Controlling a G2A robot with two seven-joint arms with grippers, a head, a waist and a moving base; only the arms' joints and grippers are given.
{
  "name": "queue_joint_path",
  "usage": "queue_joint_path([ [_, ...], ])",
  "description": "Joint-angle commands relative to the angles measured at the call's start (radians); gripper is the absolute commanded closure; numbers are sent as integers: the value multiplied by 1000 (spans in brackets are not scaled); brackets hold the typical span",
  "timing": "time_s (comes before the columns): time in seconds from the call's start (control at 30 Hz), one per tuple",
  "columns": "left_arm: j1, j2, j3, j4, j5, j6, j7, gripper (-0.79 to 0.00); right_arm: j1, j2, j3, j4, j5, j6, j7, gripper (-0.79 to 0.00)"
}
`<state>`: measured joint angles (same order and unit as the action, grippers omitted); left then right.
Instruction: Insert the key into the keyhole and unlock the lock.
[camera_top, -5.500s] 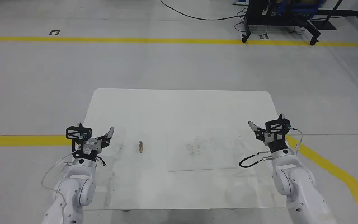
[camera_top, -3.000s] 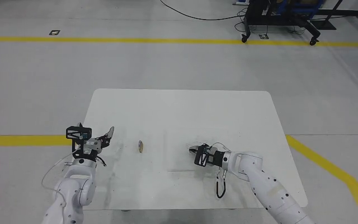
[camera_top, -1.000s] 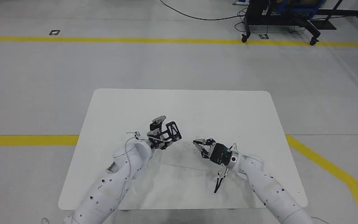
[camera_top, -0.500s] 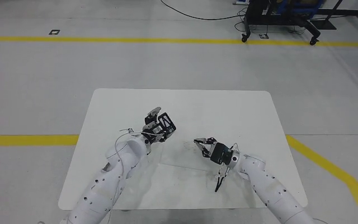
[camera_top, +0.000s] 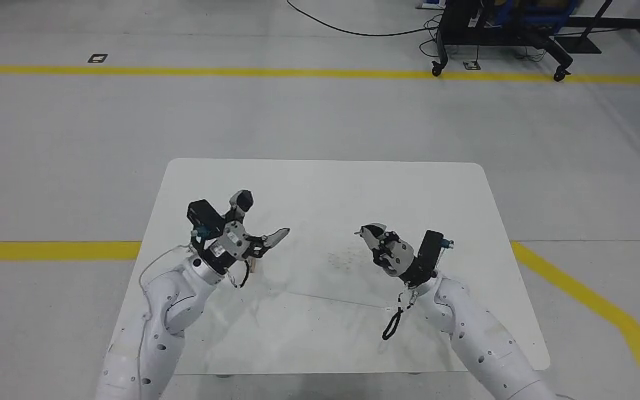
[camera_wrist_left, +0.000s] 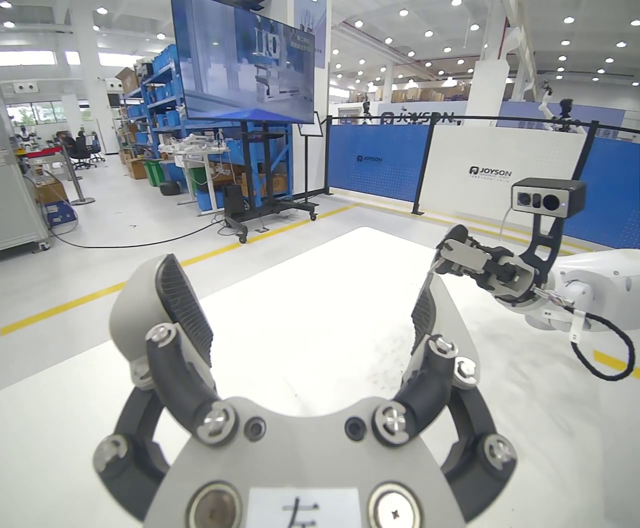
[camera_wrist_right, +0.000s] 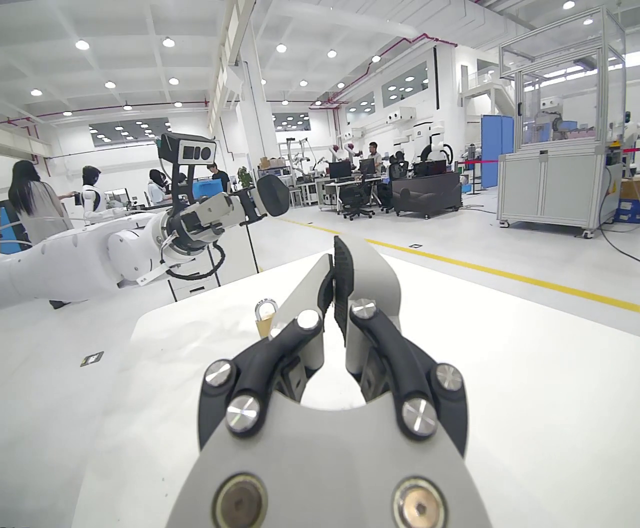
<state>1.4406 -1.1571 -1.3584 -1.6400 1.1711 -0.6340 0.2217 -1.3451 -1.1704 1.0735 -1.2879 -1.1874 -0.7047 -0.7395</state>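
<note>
The left arm has pulled back leftward, its claw (camera_top: 259, 219) now spread wide and empty above the desk (camera_top: 400, 190). The right claw (camera_top: 370, 234) hangs mid-desk, clenched, apparently on the key (camera_wrist_left: 433, 264). The lock (camera_wrist_right: 265, 311) stands upright at the left. Best to steady the lock first, then line the key up squarely with the keyhole.

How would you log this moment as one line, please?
left gripper open, empty, above table | right gripper shut | padlock on table, untouched | insertion not begun
</note>
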Motion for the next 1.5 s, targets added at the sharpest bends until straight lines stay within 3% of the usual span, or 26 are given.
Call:
queue_joint_path([
  [0.0, 0, 0, 0, 0, -1, -1, 0, -785, 0, 0, 0, 0, 0, 0, 0, 0],
  [0.1, 3, -7, 37, 37, -125, -71, 39, -785, -4, -2, -5, 5, 12, 6, 24, 0],
  [0.27, -79, -23, 104, 246, -532, -378, 143, -785, 14, -33, -74, 48, 276, -108, 60, 0],
  [0.4, -155, -18, 233, 255, -846, -378, 20, -785, 59, -64, -140, 113, 464, -164, 132, 0],
  [0.5, -194, 6, 282, 245, -1032, -378, -172, -785, 90, -86, -187, 150, 598, -220, 192, 0],
  [0.57, -214, 21, 290, 257, -1106, -378, -299, -702, 110, -98, -211, 162, 662, -247, 227, 0],
  [0.6, -221, 27, 296, 261, -1133, -378, -357, -573, 120, -103, -220, 163, 682, -264, 243, 0],
  [0.67, -233, 36, 295, 273, -1168, -378, -443, -416, 131, -111, -228, 164, 718, -293, 255, 0],
  [0.7, -237, 39, 298, 275, -1178, -378, -480, -385, 137, -114, -231, 166, 728, -303, 261, 0],
  [0.97, -254, 52, 304, 300, -1238, -378, -680, -336, 159, -135, -230, 161, 741, -308, 286, 0],
  [1.03, -257, 51, 307, 306, -1224, -378, -695, -277, 159, -139, -230, 158, 740, -308, 284, 0],
  [1.47, -269, 38, 334, 320, -1158, -378, -673, -286, 151, -157, -225, 153, 721, -308, 311, 0],
])
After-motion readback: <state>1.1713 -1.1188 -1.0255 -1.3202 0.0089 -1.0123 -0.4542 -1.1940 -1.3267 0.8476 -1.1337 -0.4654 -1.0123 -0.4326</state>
